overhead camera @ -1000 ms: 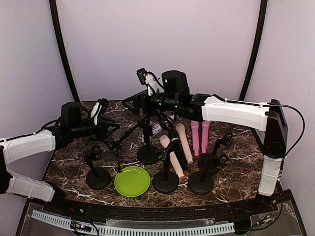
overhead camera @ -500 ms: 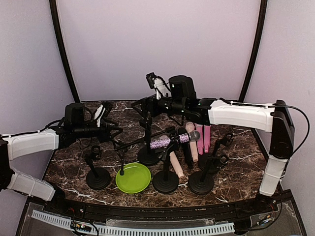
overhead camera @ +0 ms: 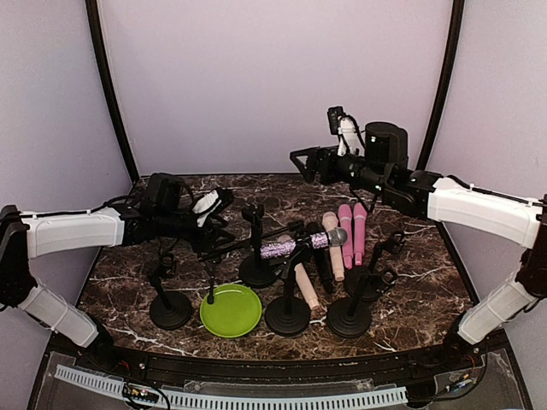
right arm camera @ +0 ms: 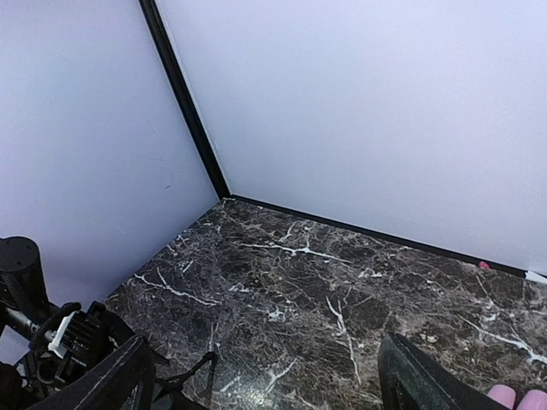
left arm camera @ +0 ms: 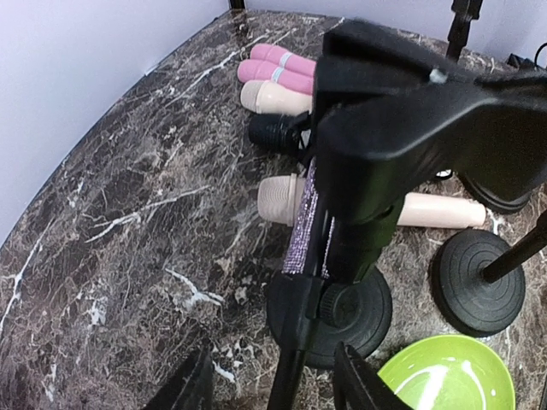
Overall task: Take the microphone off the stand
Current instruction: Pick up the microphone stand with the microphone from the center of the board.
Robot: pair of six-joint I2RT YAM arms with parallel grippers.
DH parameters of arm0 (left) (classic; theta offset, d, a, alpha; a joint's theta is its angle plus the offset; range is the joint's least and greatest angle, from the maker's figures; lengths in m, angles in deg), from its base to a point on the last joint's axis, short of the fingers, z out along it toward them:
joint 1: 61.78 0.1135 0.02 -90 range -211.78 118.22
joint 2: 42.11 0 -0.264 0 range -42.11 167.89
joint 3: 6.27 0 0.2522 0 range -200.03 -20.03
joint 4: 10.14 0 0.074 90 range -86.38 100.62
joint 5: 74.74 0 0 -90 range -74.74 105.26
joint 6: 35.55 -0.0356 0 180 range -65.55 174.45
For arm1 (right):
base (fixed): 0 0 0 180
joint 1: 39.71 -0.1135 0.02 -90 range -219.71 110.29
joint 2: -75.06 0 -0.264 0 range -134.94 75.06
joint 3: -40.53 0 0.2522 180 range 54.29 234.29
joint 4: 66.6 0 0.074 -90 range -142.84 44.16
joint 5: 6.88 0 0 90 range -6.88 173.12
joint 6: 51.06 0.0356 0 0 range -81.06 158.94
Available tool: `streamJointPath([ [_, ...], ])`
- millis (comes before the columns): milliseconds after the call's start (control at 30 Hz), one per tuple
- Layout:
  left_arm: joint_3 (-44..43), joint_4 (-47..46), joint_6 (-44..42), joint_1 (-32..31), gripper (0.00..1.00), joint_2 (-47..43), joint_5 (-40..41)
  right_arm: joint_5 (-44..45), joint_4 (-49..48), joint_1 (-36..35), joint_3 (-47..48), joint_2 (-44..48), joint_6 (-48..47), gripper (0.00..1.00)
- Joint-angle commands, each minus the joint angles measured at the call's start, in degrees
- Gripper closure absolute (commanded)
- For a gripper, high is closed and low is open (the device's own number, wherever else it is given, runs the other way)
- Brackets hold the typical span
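Top external: glitter microphone (overhead camera: 295,245) clipped in stand (overhead camera: 287,318), beside part-open left claw (overhead camera: 224,214); right claw (overhead camera: 299,164) wide, well above.

White shells (overhead camera: 73,232); blk joints (overhead camera: 383,141), cables (overhead camera: 85,211), L pincer (overhead camera: 220,200), R pincer (overhead camera: 299,159).

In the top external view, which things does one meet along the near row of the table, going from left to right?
left stand base → green plate → middle stand base → right stand base
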Motion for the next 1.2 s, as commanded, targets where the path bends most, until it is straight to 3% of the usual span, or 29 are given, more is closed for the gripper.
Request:
streamJointPath([
  [0,-2.74,6.32,-4.31,-1.35,0.53,2.98,2.94,1.89,-1.68,1.85,-4.45,3.63,1.5,0.08],
  [200,-3.65,7.42,-4.78,-1.95,0.55,5.62,-1.25,2.07,-3.12,3.32,-8.18,6.27,2.7,0.08],
  [400,-4.28,7.9,-5.85,-2.91,0.56,7.85,1.41,1.97,-4.24,3.7,-10.3,7.31,3.44,0.08],
  [700,-5.99,7.8,-6.76,-3.76,0.76,12.04,2.89,2.68,-5.33,4.39,-12.96,9.51,4.18,0.08],
  [1000,-1.57,3.0,-8.18,-3.8,0.99,8.37,3.45,2.93,-5.9,5.2,-14.76,11.07,4.79,0.07],
  [1167,3.11,-2.96,-8.1,-3.84,1.0,3.67,5.93,2.93,-6.48,5.35,-14.89,11.47,5.06,0.07],
])
